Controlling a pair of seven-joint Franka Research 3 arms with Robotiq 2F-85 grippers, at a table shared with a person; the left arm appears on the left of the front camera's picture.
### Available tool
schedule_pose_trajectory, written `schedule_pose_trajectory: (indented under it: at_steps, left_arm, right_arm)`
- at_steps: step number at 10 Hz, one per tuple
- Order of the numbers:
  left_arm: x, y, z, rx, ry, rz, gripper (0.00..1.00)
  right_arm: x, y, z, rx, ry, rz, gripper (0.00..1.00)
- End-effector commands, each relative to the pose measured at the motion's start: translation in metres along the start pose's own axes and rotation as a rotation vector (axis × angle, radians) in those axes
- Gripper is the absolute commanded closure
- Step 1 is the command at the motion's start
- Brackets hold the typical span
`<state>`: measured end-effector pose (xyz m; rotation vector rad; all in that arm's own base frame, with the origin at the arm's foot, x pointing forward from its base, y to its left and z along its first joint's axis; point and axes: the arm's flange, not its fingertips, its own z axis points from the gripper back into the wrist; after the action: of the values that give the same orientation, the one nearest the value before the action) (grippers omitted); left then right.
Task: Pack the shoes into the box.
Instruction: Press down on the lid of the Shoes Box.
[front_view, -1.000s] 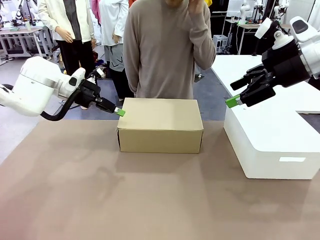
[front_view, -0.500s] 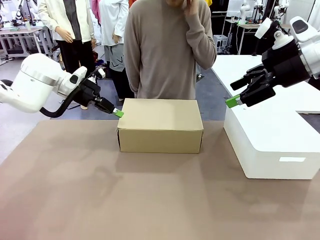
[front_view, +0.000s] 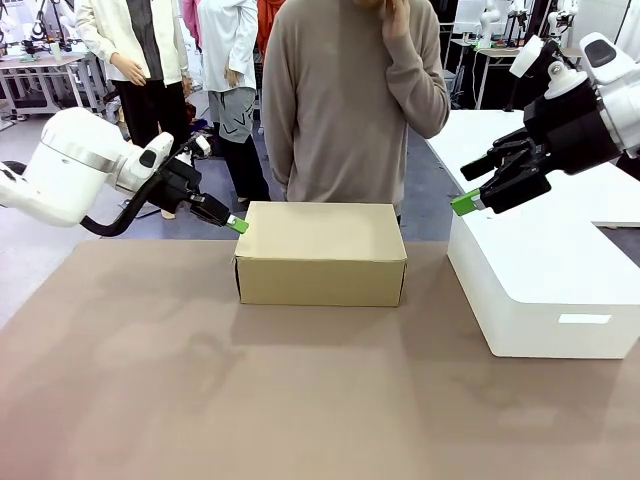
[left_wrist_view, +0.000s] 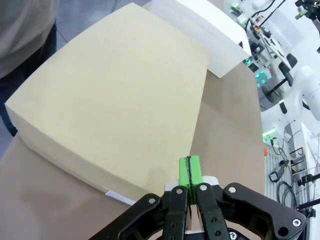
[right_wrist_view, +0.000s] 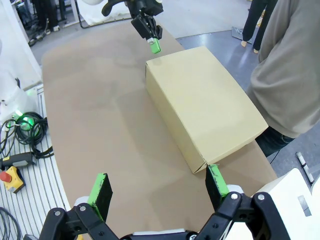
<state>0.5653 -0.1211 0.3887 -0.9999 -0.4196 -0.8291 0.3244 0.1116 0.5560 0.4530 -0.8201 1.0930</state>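
The box (front_view: 320, 252) sits shut on the brown table (front_view: 200, 400), in the same spot as a second ago, and the lid is down, so what is inside cannot be seen. The left gripper (front_view: 238, 225) is clenched tight with nothing in it; its two green pads (left_wrist_view: 189, 171) press flat together. The near left corner of the box top is just past its tip, very close, but from the pictures it is hard to say if they touch. A second ago this gripper hung at the same height, and the tip is still at about the same corner. The right gripper (front_view: 466, 203) has not moved at all; it hangs wide open and holds nothing, with the box off to its left and lower down. The big white box (front_view: 540, 290) lies right under it. In the right wrist view the open green fingers (right_wrist_view: 101, 194) stand far apart, with the box out ahead between them. The person (front_view: 355, 100) behind the box has stepped a bit to the right — one hand (front_view: 395, 15) is up near the face, as before.
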Motion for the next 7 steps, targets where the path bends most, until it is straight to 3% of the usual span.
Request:
schedule_pose_trajectory:
  at_steps: [1,3,6,7]
  left_arm:
    - [-0.004,-0.001,-0.001,0.002,-0.016,-0.018,1.0]
    - [0.0,0.0,0.0,0.0,0.0,0.0,1.0]
    - [0.028,-0.041,0.025,0.129,0.185,-0.104,1.0]
    - [0.035,-0.052,0.033,0.17,0.251,-0.109,0.89]
  right_arm:
    - [0.0,-0.004,-0.002,0.015,-0.024,0.019,0.0]
    - [0.0,-0.004,-0.002,0.015,-0.024,0.019,0.0]
    - [0.008,-0.002,-0.001,0.03,0.01,0.019,0.0]
    - [0.021,-0.006,-0.004,0.042,0.053,0.014,0.0]
